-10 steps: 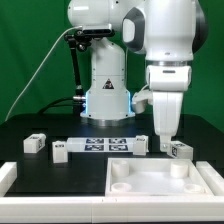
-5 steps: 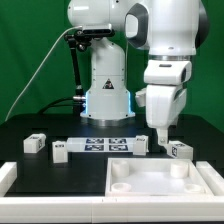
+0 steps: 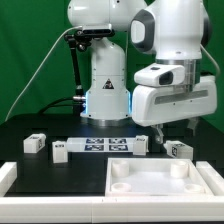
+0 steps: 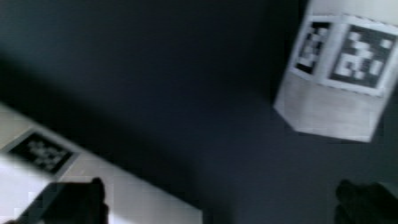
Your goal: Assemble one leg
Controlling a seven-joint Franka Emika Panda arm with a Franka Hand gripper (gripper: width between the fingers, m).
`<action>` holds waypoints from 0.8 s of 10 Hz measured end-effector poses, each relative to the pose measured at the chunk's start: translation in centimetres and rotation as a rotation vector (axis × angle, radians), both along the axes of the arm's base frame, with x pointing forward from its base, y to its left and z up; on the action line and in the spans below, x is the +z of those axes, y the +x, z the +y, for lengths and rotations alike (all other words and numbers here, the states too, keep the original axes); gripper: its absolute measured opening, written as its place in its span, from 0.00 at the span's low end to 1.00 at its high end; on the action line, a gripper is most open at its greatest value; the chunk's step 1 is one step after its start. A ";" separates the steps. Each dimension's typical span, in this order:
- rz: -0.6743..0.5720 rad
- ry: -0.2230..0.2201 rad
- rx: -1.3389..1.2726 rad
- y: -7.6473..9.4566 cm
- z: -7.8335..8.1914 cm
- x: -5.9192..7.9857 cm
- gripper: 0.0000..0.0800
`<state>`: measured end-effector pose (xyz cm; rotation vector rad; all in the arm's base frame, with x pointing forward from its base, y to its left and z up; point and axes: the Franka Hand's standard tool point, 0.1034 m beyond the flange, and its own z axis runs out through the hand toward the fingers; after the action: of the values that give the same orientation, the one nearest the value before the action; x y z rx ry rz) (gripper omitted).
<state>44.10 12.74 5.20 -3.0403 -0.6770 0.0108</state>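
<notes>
Several small white legs with marker tags lie on the black table: one at the exterior view's right (image 3: 180,149), one by the marker board's right end (image 3: 141,143), and two at the left (image 3: 35,144) (image 3: 60,150). My gripper (image 3: 172,128) hangs just above and behind the right leg, not touching it. In the wrist view the gripper (image 4: 217,197) is open and empty, with dark fingertips (image 4: 71,200) at the edge. That leg (image 4: 347,75) lies ahead of the jaws, tag showing.
The marker board (image 3: 105,145) lies in the middle of the table. The large white square panel (image 3: 150,185) with round corner sockets sits in front. A white tagged piece (image 4: 45,160) shows beside one fingertip in the wrist view. The robot base stands behind.
The hand has turned about its vertical axis and now faces the exterior camera broadside. It stays above the right leg. No part has moved.
</notes>
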 end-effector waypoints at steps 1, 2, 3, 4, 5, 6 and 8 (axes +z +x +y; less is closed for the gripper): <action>0.005 0.002 -0.076 -0.4 0.8 -0.1 0.81; 0.010 0.002 -0.078 -0.4 0.8 -0.1 0.81; 0.041 -0.012 -0.075 -0.6 0.6 -0.1 0.81; 0.042 -0.013 -0.075 -0.5 0.7 -0.1 0.81; 0.053 -0.017 -0.076 -0.7 0.6 -0.1 0.81; 0.127 -0.052 -0.085 -1.5 0.7 -0.2 0.81; 0.271 -0.118 -0.086 -1.8 1.6 -0.4 0.81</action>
<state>42.33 14.35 4.76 -3.0890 -0.5425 0.4678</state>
